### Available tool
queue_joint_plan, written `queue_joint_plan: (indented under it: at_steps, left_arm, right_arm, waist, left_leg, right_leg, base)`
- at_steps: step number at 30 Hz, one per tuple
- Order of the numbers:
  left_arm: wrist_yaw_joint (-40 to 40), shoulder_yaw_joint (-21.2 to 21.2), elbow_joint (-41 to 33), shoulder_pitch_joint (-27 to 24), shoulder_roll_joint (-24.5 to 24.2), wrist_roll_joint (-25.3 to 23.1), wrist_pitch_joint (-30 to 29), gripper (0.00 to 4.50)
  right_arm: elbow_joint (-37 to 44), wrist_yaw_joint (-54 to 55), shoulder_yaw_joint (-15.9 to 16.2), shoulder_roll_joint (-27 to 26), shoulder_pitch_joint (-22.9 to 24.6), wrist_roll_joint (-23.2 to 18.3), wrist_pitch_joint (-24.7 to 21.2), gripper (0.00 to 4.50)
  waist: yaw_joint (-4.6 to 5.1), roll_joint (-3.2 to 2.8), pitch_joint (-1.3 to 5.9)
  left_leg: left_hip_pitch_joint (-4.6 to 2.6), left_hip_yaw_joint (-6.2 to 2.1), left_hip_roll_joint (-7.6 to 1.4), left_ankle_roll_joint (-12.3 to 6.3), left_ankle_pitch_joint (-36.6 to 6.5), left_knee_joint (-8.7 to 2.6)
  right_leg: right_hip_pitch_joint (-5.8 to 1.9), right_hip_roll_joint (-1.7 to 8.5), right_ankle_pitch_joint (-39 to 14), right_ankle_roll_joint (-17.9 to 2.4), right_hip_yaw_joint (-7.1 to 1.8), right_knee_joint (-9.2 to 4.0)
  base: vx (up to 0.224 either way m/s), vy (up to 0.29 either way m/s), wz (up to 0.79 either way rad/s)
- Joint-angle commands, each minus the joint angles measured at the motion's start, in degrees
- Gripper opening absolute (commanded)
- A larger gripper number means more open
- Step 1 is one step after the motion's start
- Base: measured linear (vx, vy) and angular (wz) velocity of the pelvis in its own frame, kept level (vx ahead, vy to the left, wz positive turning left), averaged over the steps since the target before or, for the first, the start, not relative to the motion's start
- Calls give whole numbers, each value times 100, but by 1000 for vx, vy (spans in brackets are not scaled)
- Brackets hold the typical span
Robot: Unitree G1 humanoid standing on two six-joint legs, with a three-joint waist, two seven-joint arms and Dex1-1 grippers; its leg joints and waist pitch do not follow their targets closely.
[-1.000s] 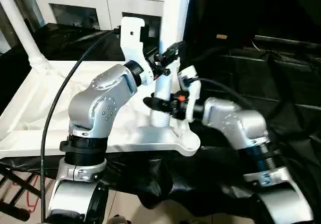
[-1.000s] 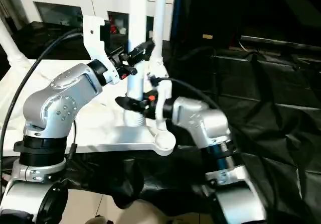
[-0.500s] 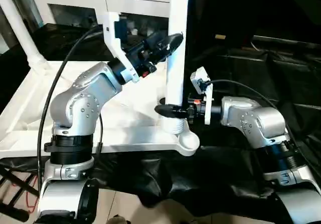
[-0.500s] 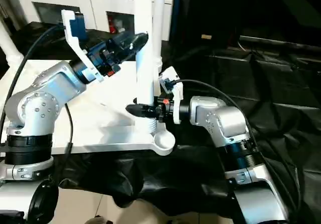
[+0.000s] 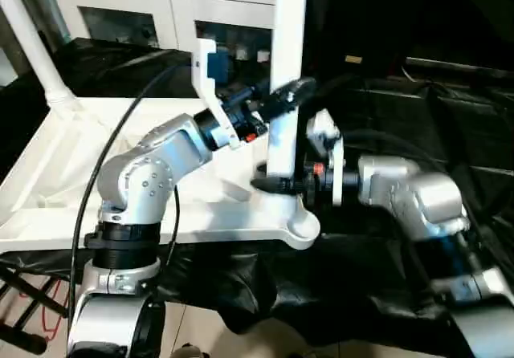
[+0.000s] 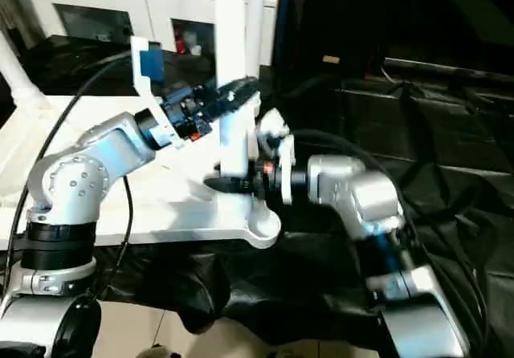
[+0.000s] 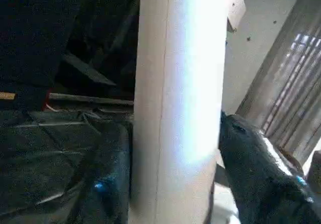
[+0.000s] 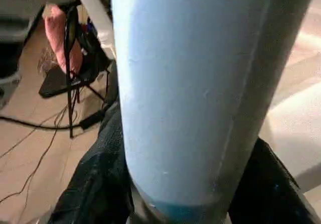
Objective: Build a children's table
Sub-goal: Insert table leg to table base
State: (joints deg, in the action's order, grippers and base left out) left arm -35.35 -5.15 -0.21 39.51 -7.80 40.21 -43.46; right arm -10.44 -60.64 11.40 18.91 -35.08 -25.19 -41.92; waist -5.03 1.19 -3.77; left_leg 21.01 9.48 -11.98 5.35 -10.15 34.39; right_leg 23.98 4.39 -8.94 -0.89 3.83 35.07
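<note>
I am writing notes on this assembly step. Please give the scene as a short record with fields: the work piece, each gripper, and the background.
tabletop: white tabletop lying underside up on black cloth
near leg: white leg held upright just beside the near right corner socket
far leg: another leg standing at the far left corner
left gripper: left gripper around the near leg, higher up
right gripper: right gripper around the same leg, near its base
background: white cabinet with glass doors behind the table
</note>
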Motion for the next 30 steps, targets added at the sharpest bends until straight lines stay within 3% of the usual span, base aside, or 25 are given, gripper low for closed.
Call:
queue_joint_plan:
  at_steps: [1, 2, 3, 6, 12, 13, 14, 19, 20, 21, 23, 30]
  left_arm:
    - [-26, 104, -96, -12, -1, 4, -46, 234]
    - [-29, 128, -128, -22, 6, 36, -105, 214]
    - [-35, 135, -138, -25, 6, 44, -119, 214]
    - [16, 135, -127, -8, 51, 79, -173, 189]
    - [137, 64, -42, 59, 111, 92, -124, 181]
    - [185, 54, -48, 50, 126, 77, -115, 181]
    - [224, 50, -64, 29, 143, 61, -104, 181]
    - [329, 40, -153, -33, 180, 82, -201, 181]
    - [328, 42, -161, -42, 177, 84, -207, 181]
    - [321, 50, -169, -55, 167, 83, -218, 181]
    - [315, 48, -167, -55, 154, 86, -226, 181]
    - [298, 11, -157, -38, 120, 100, -253, 180]
  right_arm:
    - [183, -75, 26, 96, 6, -17, 15, 192]
    - [266, -119, 54, 130, 57, -36, -1, 192]
    - [280, -128, 60, 137, 67, -38, -2, 192]
    - [364, -156, 63, 177, 121, -48, -14, 192]
    - [506, -177, 58, 267, 218, -48, 0, 192]
    - [545, -207, 73, 288, 246, -46, 5, 192]
    - [605, -244, 91, 312, 284, -55, -7, 192]
    - [707, -259, 164, 305, 324, -40, 32, 192]
    - [716, -252, 159, 293, 326, -56, 15, 227]
    - [700, -201, 131, 252, 319, -93, -49, 227]
    - [679, -183, 118, 243, 315, -105, -70, 264]
    - [737, -125, 35, 256, 345, -145, -113, 309]
  waist:
    - [1, -33, 479]
    - [-3, -85, 475]
    - [0, -63, 471]
    - [3, -112, 472]
    - [3, -74, 478]
    - [8, -25, 480]
    - [4, -15, 477]
    - [-2, -45, 474]
    - [-5, -70, 472]
    - [-9, -98, 478]
    - [5, -96, 471]
    - [6, -101, 478]
  left_leg:
    - [-17, 37, -32, -74, -838, -342]
    - [-18, 28, -32, -57, -879, -346]
    - [-20, 34, -34, -60, -914, -347]
    - [-27, 25, -27, -50, -1004, -343]
    - [-22, 24, -31, -71, -978, -341]
    - [-17, 34, -28, -88, -965, -337]
    - [-16, 34, -32, -102, -939, -340]
    - [-9, 33, -29, -112, -925, -333]
    - [-12, 28, -34, -104, -945, -338]
    - [-17, 25, -31, -95, -955, -334]
    - [-20, 24, -28, -86, -1030, -340]
    - [-25, 22, -28, -86, -1049, -339]
  right_leg:
    - [-404, 234, -1173, -1004, -202, -385]
    - [-404, 235, -1183, -1023, -199, -379]
    - [-402, 229, -1203, -1006, -198, -397]
    - [-402, 227, -1228, -1049, -193, -394]
    - [-413, 225, -1215, -1056, -191, -393]
    - [-414, 224, -1225, -1048, -193, -403]
    - [-413, 226, -1254, -1041, -193, -398]
    - [-407, 233, -1338, -998, -190, -408]
    - [-405, 235, -1346, -993, -190, -412]
    - [-403, 233, -1306, -1010, -190, -405]
    - [-401, 222, -1346, -1001, -183, -421]
    - [-402, 221, -1315, -1014, -185, -418]
  base:
    - [0, 0, 0]
    - [0, 0, 0]
    - [0, 0, 0]
    - [0, 0, 0]
    - [0, 0, 0]
    - [0, 0, 0]
    - [0, 0, 0]
    - [0, 0, 0]
    - [0, 0, 0]
    - [0, 0, 0]
    - [0, 0, 0]
    - [0, 0, 0]
